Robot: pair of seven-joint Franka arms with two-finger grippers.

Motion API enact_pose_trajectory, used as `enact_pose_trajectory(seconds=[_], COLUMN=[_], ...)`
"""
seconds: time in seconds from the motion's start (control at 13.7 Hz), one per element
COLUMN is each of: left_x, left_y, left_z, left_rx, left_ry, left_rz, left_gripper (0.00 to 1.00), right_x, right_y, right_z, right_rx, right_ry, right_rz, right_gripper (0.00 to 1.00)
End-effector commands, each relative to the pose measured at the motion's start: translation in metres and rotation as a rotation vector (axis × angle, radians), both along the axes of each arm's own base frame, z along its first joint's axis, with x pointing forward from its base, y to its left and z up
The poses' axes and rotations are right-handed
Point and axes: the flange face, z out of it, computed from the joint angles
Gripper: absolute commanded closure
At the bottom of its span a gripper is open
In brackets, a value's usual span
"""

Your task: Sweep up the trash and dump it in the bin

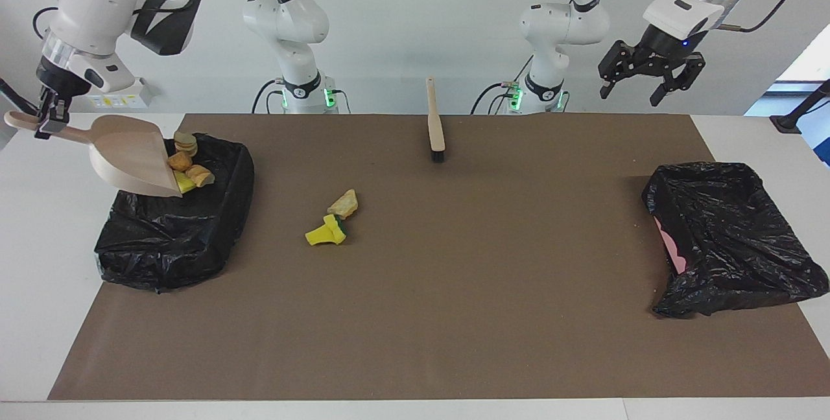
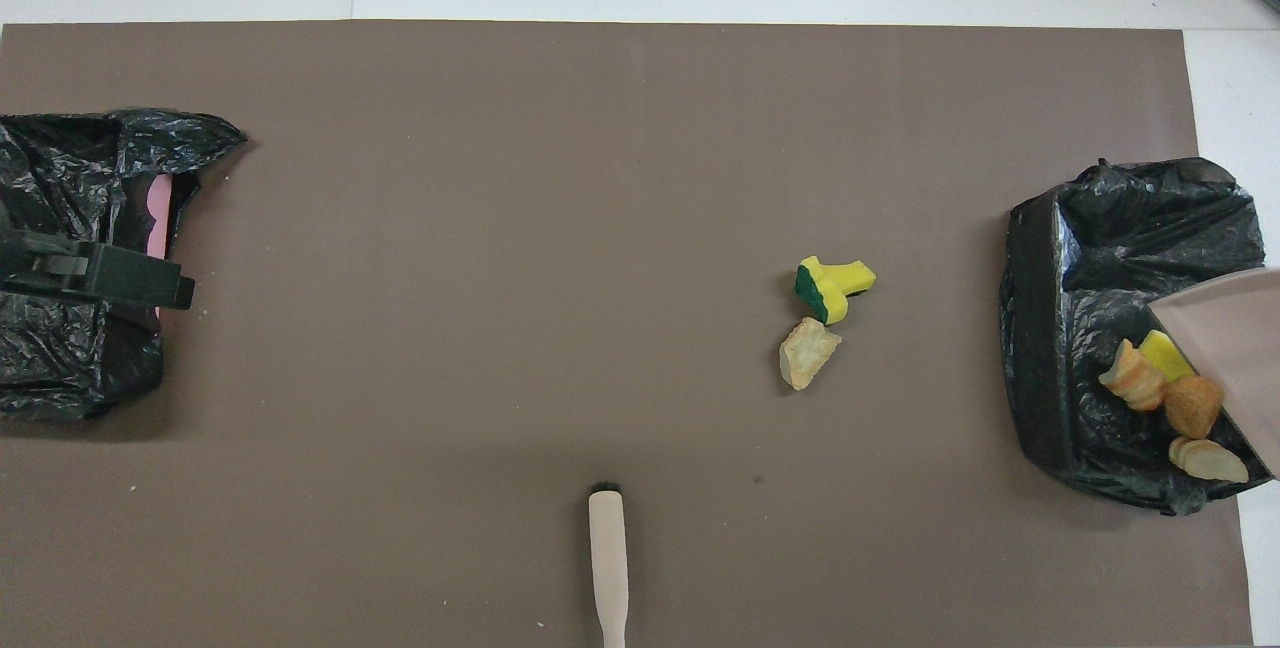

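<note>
Overhead view counts four scraps [image 2: 1165, 395] in the bin [image 2: 1040, 328] at three o'clock, two scraps [image 2: 822, 318] on the counter [image 2: 500, 178], one dustpan [image 1: 130, 154] gripped by the right pincer [image 1: 48, 118], left pincer [image 1: 650, 80] wide.

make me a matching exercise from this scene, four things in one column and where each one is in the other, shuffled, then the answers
Things:
1. brush
2. dustpan
3. green-backed sponge piece
4. orange-brown lump

Places:
A. in the black-lined bin at the right arm's end of the table
B. lying on the brown mat beside a beige foam chunk
C. held tilted over that bin by the right gripper
D. lying on the mat at the edge nearest the robots, between the two arm bases

Pairs: 1-D, 2-C, 3-B, 4-A
</note>
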Motion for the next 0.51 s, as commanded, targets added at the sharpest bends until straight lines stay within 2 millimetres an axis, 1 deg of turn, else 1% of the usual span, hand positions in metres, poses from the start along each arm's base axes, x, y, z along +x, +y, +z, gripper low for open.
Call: enact_pose_trajectory(seconds=[0.0,0.07,0.36,0.44], left_x=[0.001,0.001,-0.005,-0.006], left_y=[0.009,0.009,0.005,0.004], left_z=[0.005,0.005,0.011,0.012], left_rx=[0.013,0.013,0.035,0.057], left_ry=[0.029,0.03,0.015,0.01], left_rz=[-0.011,-0.017,-0.026,-0.028], left_gripper=[0.0,0.0,0.0,0.0], right_x=[-0.003,-0.003,0.009,0.011], right_y=[0.0,-0.001,0.023,0.032], right_z=[0.017,0.029,0.073,0.08], right_rx=[-0.034,-0.048,-0.076,-0.067], right_ry=[-0.04,-0.047,-0.078,-0.07], right_rz=[-0.009,-0.01,-0.022,-0.049], right_gripper=[1.0,1.0,1.0,1.0])
